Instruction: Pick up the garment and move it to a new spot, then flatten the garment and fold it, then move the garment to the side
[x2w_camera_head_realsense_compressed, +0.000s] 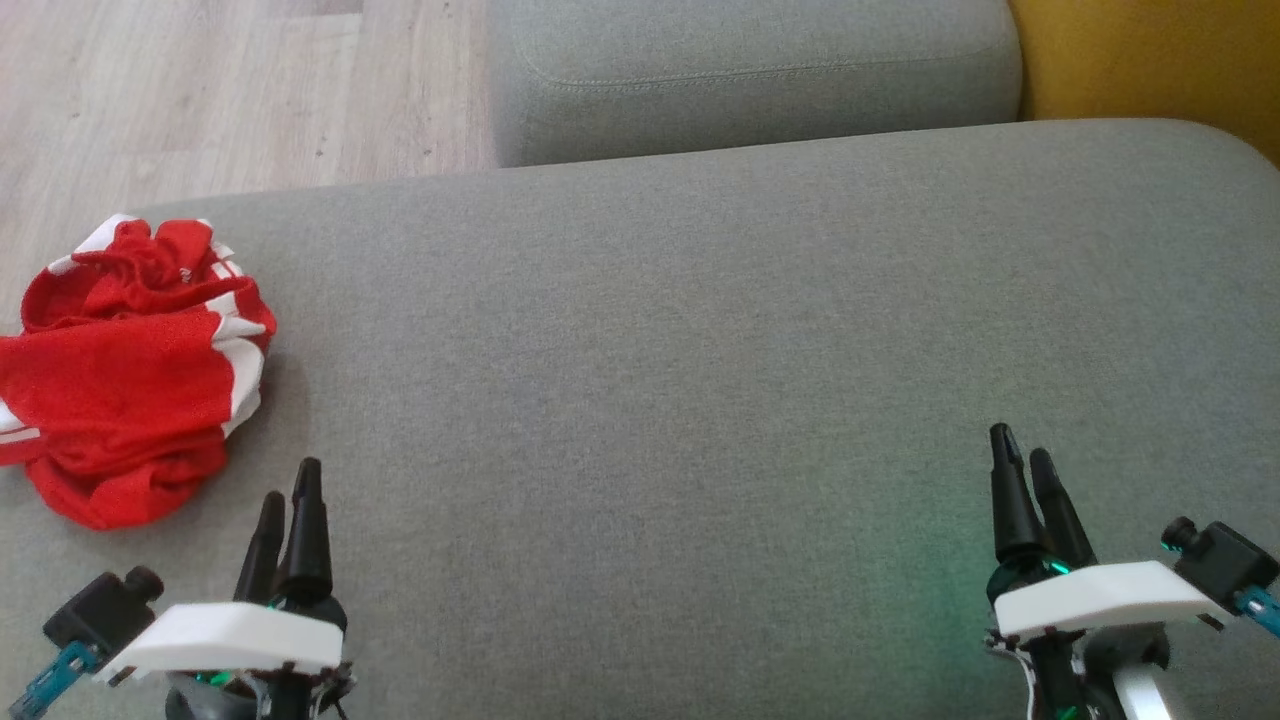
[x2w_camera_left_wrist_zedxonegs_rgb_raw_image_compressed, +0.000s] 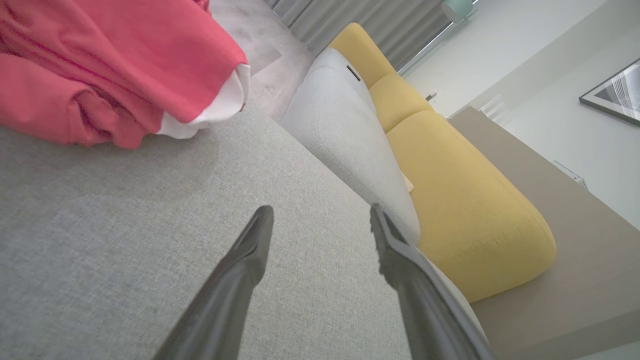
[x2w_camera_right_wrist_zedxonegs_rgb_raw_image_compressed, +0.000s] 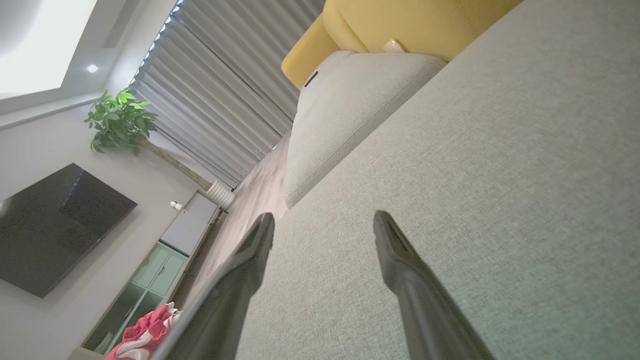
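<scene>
Far left, the red and white garment (x2w_camera_head_realsense_compressed: 130, 370) lies crumpled at the edge of the grey sofa seat (x2w_camera_head_realsense_compressed: 700, 330), its left side cut off by the frame. Just beside it the left gripper (x2w_camera_head_realsense_compressed: 291, 481) points forward, jaws wide apart and empty in its wrist view. Over on the far right, the right gripper (x2w_camera_head_realsense_compressed: 1021, 443) mirrors that pose, jaws apart, holding nothing. Its own finger hides part of the distant garment in the wrist view

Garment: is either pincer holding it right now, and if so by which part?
Nothing is held. The left pincer and right pincer are both open and empty; the garment lies crumpled on the grey cushion, apart from the left pincer.
</scene>
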